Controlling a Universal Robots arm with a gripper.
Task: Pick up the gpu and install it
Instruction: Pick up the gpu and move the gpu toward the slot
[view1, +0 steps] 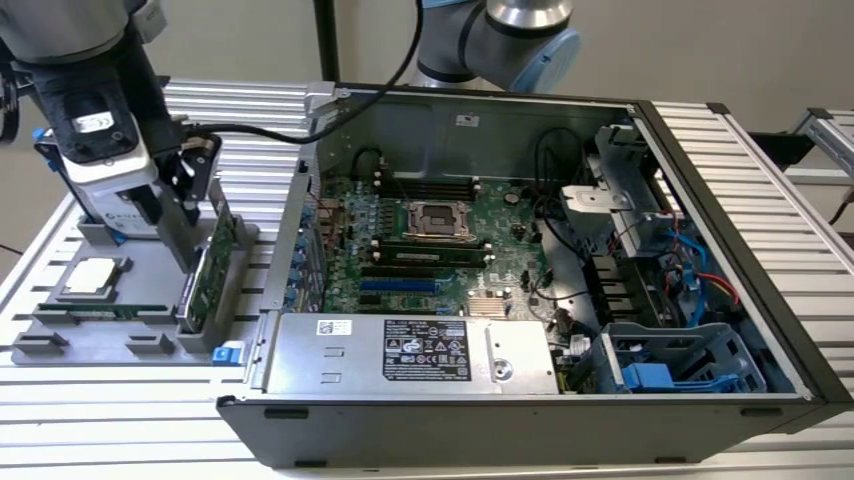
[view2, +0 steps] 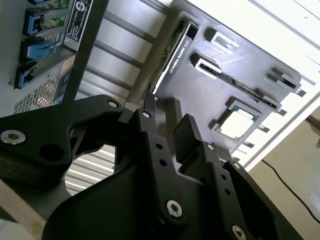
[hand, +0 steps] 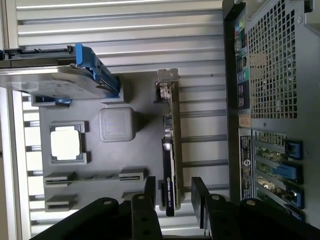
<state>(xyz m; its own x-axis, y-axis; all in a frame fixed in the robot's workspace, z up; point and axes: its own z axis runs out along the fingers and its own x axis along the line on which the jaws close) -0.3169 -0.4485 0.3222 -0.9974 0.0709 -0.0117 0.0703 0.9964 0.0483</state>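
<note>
Two-fingered, gaping wide: hovering with gripper (hand: 174, 187) astride one end of gpu (hand: 173, 135), standing on edge in gray tray (hand: 142, 155), sitting at exterior view's left of case (view1: 534, 432).

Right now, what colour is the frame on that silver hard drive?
Blue frame, best seen in the first wrist view.

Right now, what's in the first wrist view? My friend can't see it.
The gripper hangs open with one black finger on each side of the gpu, which stands on edge in a grey tray. A processor chip and a blue-framed hard drive sit in the tray too.
</note>
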